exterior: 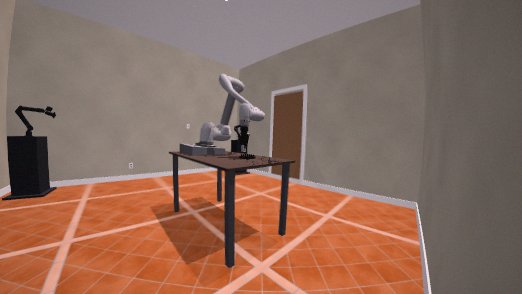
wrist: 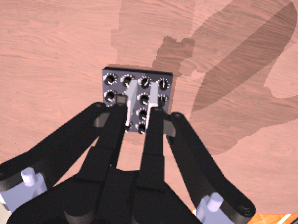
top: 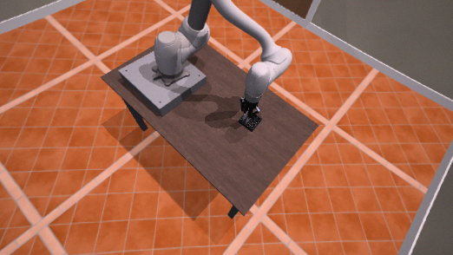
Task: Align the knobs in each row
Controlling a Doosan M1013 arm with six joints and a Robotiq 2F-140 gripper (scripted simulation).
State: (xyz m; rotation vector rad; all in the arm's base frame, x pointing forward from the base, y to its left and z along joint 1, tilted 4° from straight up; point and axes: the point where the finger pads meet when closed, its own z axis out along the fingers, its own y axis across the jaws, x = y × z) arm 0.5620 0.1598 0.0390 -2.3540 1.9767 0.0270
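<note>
Over the knob box (wrist: 139, 90) on the table (top: 226, 156), the gripper (wrist: 137, 117) stands nearly together; whether it clamps a knob cannot be told. Off-centre descent risks nudging neighbouring knobs.
</note>
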